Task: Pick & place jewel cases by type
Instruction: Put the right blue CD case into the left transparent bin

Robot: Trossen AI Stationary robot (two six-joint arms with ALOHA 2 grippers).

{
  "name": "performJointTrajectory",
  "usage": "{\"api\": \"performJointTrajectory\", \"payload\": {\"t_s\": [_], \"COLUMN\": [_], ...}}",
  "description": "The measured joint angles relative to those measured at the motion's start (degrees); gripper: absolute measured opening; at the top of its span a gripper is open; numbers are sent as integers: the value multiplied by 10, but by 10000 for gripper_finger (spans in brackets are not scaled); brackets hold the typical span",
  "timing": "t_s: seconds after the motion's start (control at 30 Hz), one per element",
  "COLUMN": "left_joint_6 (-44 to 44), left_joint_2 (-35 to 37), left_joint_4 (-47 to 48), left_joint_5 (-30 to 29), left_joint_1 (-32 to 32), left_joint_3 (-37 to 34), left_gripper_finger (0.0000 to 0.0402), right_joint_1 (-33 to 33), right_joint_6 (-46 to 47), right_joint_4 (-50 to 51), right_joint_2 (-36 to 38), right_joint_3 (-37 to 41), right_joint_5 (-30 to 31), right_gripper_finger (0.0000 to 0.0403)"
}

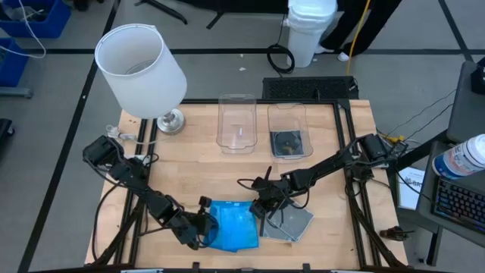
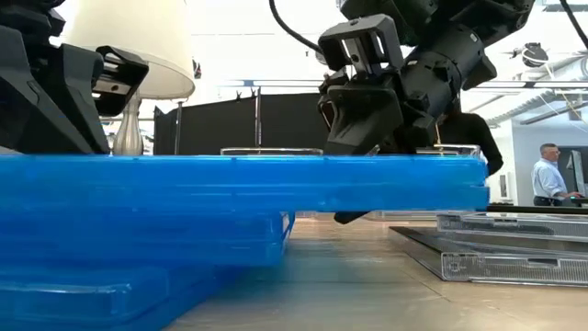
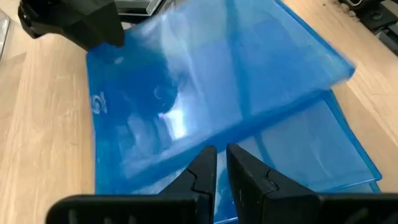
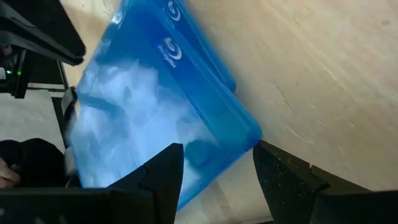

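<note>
A white-shaded lamp point(image 1: 142, 64) stands at the far left corner of the wooden counter point(image 1: 197, 159), well behind the left arm. The left pincer point(image 1: 203, 227) sits low at the near edge, its two fingers point(image 3: 202, 171) almost together with only a thin gap between them; they press toward the near edge of a stack of blue jewel cases point(image 1: 233, 225), and whether they clamp that edge cannot be told. In the left wrist view the top blue case point(image 3: 211, 87) lies tilted across the ones beneath it, one corner lifted clear.

At the stack's right end, the right pincer point(image 1: 261, 206) reaches in from the right side of the counter. Its fingers point(image 4: 163, 174) stand about half open on either side of a corner of the blue cases without closing on it. The low view shows this pincer hanging just above the raised top case, whose edge stretches level across the scene.

Just to the right of the right pincer, grey jewel cases point(image 1: 290, 221) lie flat on the counter, touching one another. Well behind both pincers, two clear bins stand side by side: the left bin point(image 1: 236, 121) and the right bin point(image 1: 288, 130), which holds a dark case. A person point(image 2: 551, 175) stands in the room far beyond the counter.
</note>
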State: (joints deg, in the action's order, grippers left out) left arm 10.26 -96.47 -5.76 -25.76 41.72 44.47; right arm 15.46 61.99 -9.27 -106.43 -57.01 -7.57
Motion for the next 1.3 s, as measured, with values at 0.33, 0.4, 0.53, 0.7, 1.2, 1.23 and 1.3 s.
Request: {"api": "performJointTrajectory", "payload": {"t_s": [0.33,0.4,0.53,0.7,1.2,1.23,1.3], "left_joint_6": [0,-8,-22,-22,-44,-45,-43], "left_joint_2": [-42,-60,-80,-80,-61,-58,-51], "left_joint_4": [-23,-48,-79,-82,-63,-59,-47], "left_joint_5": [16,24,51,60,44,38,21], "left_joint_1": [-25,-31,-42,-48,-33,-32,-27], "left_joint_3": [0,2,2,2,0,0,0], "left_gripper_finger": [46,46,46,46,46,46,47], "right_joint_1": [0,2,3,4,3,4,5], "right_joint_6": [-3,-6,-7,-10,-82,-94,-115], "right_joint_4": [-8,-12,-17,-22,-63,-64,-65], "right_joint_2": [0,0,0,0,23,30,44], "right_joint_3": [0,0,0,0,0,0,0], "right_joint_5": [-2,-1,-1,-14,-15,-16,-10], "right_gripper_finger": [185,185,184,178,99,93,82]}}
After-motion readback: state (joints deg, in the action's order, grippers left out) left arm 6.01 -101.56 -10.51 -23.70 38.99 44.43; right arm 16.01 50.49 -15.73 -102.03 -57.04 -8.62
